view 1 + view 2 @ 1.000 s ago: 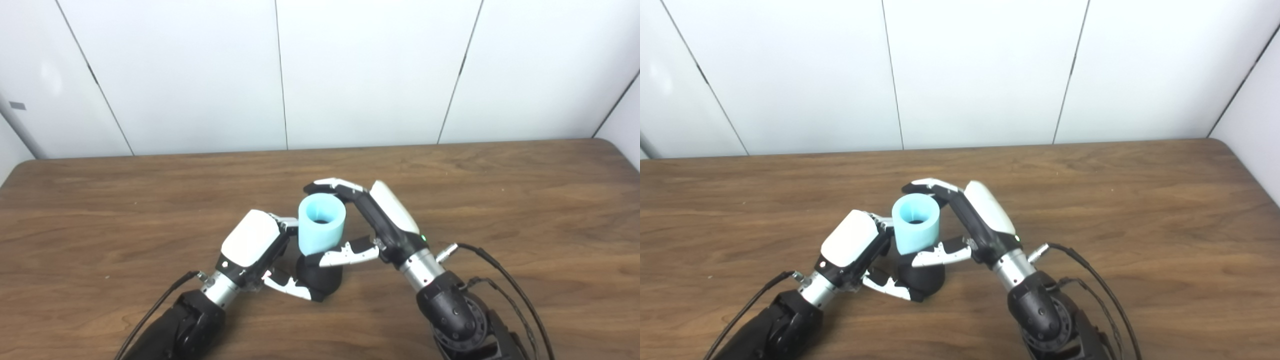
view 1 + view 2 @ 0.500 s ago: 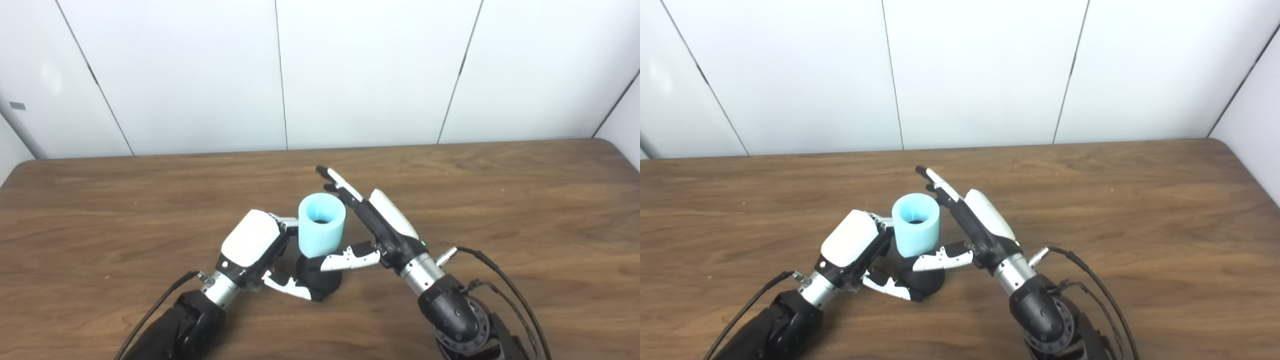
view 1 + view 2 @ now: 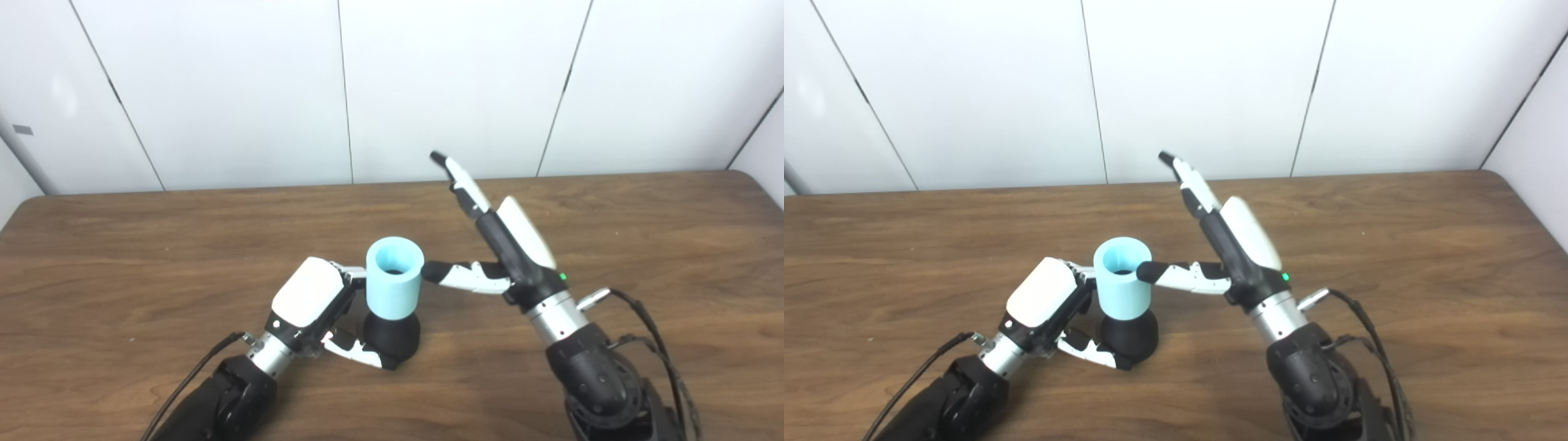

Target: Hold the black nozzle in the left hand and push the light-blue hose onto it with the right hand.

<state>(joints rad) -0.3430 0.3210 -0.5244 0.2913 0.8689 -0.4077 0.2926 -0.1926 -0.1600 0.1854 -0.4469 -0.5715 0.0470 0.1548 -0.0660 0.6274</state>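
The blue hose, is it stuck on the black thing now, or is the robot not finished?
It looks nearly finished. The light-blue hose stands upright on the black nozzle; how deep it sits cannot be seen. The left hand grips the nozzle on the table. The right hand is open, fingers apart, off the hose. Left: probably only the left hand letting go.

this looked like a robotics lab or test cell, not a home. a wood-grain table (image 3: 612, 208) with rounded far corners stood against plain white wall panels (image 3: 453, 79) split by thin dark seams, closing in the far side and both far corners. cables (image 3: 649, 324) trailed from the near right arm. nothing domestic or decorative showed anywhere.
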